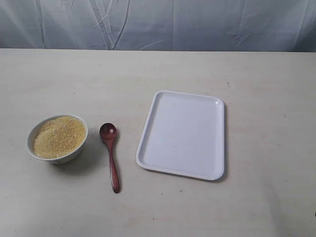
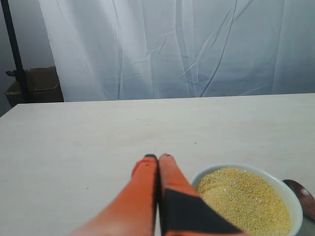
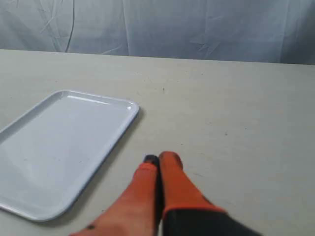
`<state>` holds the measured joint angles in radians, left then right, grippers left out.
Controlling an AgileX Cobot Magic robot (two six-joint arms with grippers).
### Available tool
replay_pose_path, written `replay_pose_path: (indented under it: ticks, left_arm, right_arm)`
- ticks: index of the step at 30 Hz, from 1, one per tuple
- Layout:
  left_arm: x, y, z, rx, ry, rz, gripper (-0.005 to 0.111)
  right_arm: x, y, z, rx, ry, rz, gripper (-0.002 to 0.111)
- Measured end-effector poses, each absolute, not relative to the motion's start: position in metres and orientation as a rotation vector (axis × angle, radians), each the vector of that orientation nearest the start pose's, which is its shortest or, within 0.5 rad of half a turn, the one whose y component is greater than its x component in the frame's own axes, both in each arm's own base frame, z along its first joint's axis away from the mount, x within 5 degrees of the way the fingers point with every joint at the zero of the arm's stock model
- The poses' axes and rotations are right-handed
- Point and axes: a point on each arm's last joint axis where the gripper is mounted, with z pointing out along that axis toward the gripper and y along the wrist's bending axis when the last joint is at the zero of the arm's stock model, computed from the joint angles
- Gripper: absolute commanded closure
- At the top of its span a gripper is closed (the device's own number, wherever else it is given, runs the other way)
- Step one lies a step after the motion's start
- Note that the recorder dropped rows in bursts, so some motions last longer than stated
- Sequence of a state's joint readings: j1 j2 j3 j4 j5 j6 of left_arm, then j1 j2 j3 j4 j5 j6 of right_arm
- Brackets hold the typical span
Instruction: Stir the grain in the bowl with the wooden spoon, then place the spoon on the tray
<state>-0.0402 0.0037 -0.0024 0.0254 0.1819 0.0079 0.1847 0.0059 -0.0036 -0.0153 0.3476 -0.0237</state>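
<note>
A small white bowl [image 1: 78, 148] full of golden grain [image 1: 58, 137] sits at the table's left. Just right of it the dark red-brown wooden spoon [image 1: 111, 154] lies flat, head away from the front edge. The white tray [image 1: 182, 134] lies empty to the right of the spoon. Neither gripper shows in the exterior view. In the left wrist view my left gripper [image 2: 158, 157] is shut on nothing, beside the bowl [image 2: 294, 201] and its grain [image 2: 246, 199], with the spoon's head [image 2: 302, 195] at the frame edge. My right gripper [image 3: 160, 159] is shut and empty, beside the tray [image 3: 56, 147].
A pale wrinkled curtain [image 1: 163, 24] hangs behind the table's far edge. In the left wrist view a dark pole [image 2: 14, 49] and a cardboard box [image 2: 39, 86] stand beyond the table's corner.
</note>
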Motion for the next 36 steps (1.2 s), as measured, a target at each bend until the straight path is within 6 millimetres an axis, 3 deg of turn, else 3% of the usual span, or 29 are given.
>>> replay_pose_path:
  ticks: [7,16,21,36]
  left_arm:
    - [0.056,-0.002,0.197,0.057,1.666,-0.002,0.107]
    - [0.056,-0.002,0.197,0.057,1.666,-0.002,0.107]
    - [0.056,-0.002,0.197,0.057,1.666,-0.002,0.107]
    - [0.056,-0.002,0.197,0.057,1.666,-0.002,0.107]
  right_arm:
    - [0.053,0.01,0.185,-0.197,1.796,0.1,0.108]
    - [0.054,0.01,0.224,-0.154,1.359,0.124,0.108]
    - [0.05,0.01,0.237,-0.139,1.211,0.13,0.108]
    - [0.047,0.009,0.245,-0.13,1.123,0.134,0.108]
